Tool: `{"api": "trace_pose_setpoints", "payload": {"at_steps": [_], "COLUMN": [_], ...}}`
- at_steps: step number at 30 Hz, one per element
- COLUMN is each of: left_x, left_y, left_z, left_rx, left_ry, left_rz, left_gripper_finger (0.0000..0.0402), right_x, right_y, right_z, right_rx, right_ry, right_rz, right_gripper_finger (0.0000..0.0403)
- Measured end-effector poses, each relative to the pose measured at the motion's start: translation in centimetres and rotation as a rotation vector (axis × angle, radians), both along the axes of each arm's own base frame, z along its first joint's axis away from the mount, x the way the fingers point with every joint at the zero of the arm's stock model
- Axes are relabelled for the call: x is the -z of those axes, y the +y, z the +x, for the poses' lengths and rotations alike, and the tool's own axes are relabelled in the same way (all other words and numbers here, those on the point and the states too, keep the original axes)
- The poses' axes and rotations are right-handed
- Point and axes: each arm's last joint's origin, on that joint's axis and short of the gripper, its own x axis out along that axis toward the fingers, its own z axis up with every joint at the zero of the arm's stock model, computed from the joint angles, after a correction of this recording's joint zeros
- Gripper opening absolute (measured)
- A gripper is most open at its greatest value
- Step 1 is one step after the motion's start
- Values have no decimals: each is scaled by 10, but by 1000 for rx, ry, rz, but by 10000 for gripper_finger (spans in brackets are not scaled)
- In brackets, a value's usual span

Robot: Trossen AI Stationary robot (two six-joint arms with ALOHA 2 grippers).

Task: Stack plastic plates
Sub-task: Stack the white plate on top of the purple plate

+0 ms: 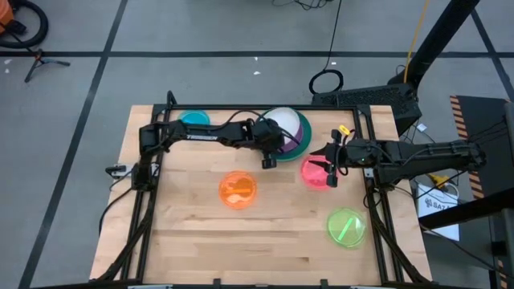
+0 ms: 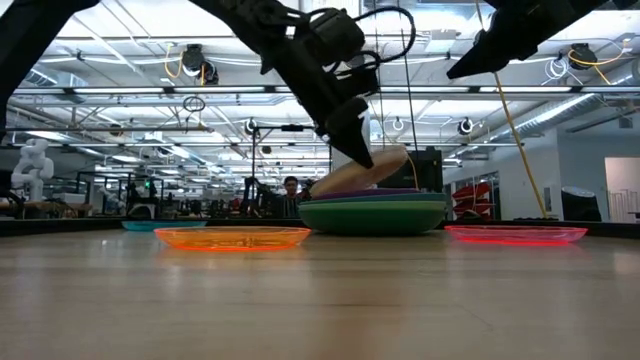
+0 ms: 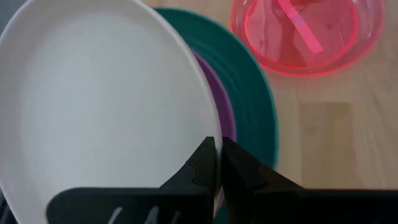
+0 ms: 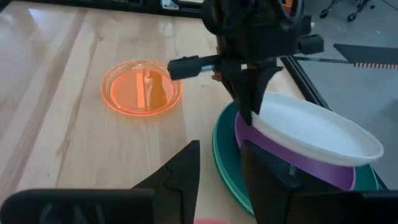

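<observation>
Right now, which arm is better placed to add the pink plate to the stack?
The right arm: its open gripper hangs directly over the pink plate, while the left gripper holds the white plate on the stack.

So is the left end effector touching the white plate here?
Touching. The left wrist view shows the left end effector pinched shut on the rim of the white plate; the right wrist view shows it gripping the tilted plate above the purple plate.

The tabletop (image 1: 193, 233) is pale, smooth wood. The white plate (image 3: 99, 99) looks matt plastic; the orange plate (image 4: 142, 87) and pink plate (image 3: 305, 31) are glossy, translucent plastic.
</observation>
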Motion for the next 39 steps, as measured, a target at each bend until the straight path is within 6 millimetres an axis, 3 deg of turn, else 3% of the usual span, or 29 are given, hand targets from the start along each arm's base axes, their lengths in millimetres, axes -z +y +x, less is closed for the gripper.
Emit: {"api": "trace_pose_setpoints", "payload": {"at_steps": [9,39], "left_x": [14,15], "left_y": [0,0], "left_z": [-1,-3], "left_rx": [13,-55], "left_ry": [74,75], "left_rz": [-15,-72], "left_gripper_finger": [15,38], "right_x": [0,0], "right_y": [0,0], "right_z": [0,0], "right_rx": [1,1], "right_ry": [2,2], "right_rz": [0,0], "right_gripper_finger": [109,109]}}
